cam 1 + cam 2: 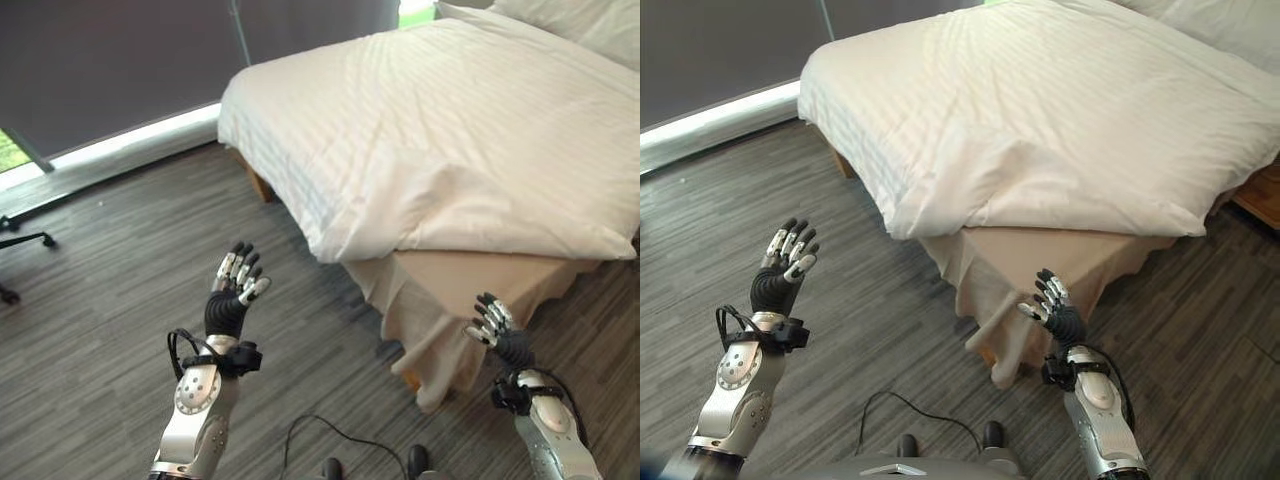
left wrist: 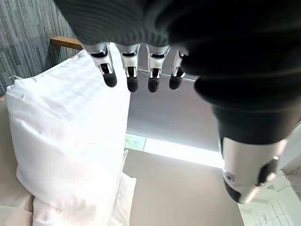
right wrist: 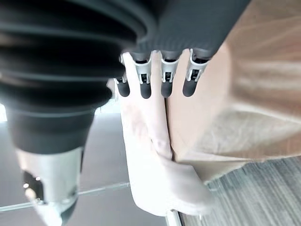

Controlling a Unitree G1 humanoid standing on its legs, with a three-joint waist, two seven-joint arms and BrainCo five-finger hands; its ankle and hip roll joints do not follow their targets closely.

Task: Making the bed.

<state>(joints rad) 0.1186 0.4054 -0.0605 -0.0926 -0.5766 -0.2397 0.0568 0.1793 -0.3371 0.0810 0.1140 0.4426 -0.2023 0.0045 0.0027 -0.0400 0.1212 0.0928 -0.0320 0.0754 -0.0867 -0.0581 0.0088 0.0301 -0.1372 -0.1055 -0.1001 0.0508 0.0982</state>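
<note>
A white duvet (image 1: 450, 130) covers the bed, its near edge folded back and bulging at the foot. Below it a beige sheet (image 1: 450, 290) hangs loose off the mattress corner in a crumpled flap. White pillows (image 1: 590, 20) lie at the head; the left wrist view shows the duvet hanging over the bed's side. My left hand (image 1: 237, 285) is raised over the floor left of the bed, open, fingers straight, holding nothing. My right hand (image 1: 497, 325) is open just in front of the hanging sheet corner, apart from it; its fingers (image 3: 162, 77) point at the beige sheet (image 3: 244, 108).
Grey wood-plank floor (image 1: 120, 290) lies between me and the bed. A dark curtain (image 1: 120, 60) runs along the far wall. A chair base (image 1: 20, 245) stands at the left edge. A wooden bed leg (image 1: 258, 185) shows under the far corner, and wooden furniture (image 1: 1262, 195) beside the bed at right.
</note>
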